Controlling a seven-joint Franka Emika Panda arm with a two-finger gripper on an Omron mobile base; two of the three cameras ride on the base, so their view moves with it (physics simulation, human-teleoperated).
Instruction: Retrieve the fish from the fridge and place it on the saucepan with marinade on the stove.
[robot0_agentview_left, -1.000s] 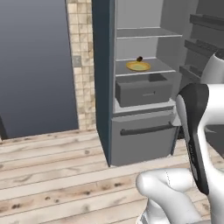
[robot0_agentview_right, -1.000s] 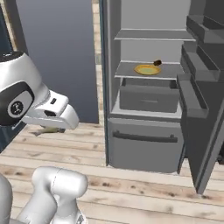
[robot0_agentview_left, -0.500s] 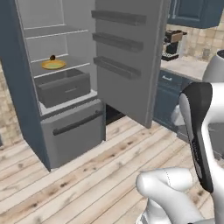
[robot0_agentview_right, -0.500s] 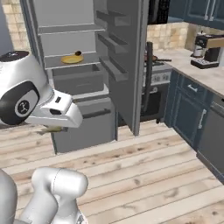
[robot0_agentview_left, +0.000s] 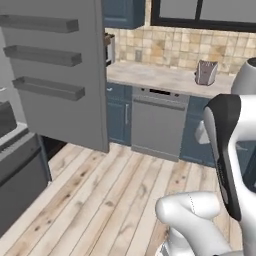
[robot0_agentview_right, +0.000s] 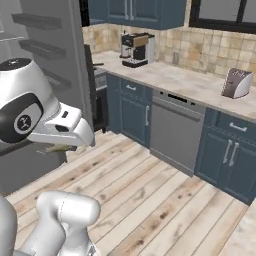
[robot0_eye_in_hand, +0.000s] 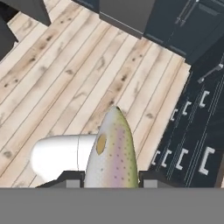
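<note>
The fish (robot0_eye_in_hand: 112, 151), speckled silver-green with a pink stripe, points away from the hand over the wooden floor. My gripper (robot0_eye_in_hand: 111, 179) is shut on it, with a dark fingertip (robot0_eye_in_hand: 72, 178) on each side. In the right base view the white hand (robot0_agentview_right: 60, 131) hangs low at the left, with a bit of the fish (robot0_agentview_right: 54, 148) under it. The fridge (robot0_agentview_left: 20, 165) stands at the far left, its door (robot0_agentview_left: 55, 75) swung open. A dark sliver of the stove (robot0_agentview_right: 100, 95) shows past the door's edge (robot0_agentview_right: 80, 55). The saucepan and marinade are hidden.
A counter (robot0_agentview_right: 190, 82) runs along the back wall over blue cabinets (robot0_agentview_right: 230, 155) and a grey dishwasher (robot0_agentview_right: 175, 130). On it stand a coffee machine (robot0_agentview_right: 135, 49) and a toaster (robot0_agentview_right: 235, 82). Wooden floor (robot0_agentview_left: 100, 200) lies open ahead.
The whole picture has shifted: the base has turned right, so the fridge has slid to the left edge and the counter has come into view. The gripper stays shut on the fish.
</note>
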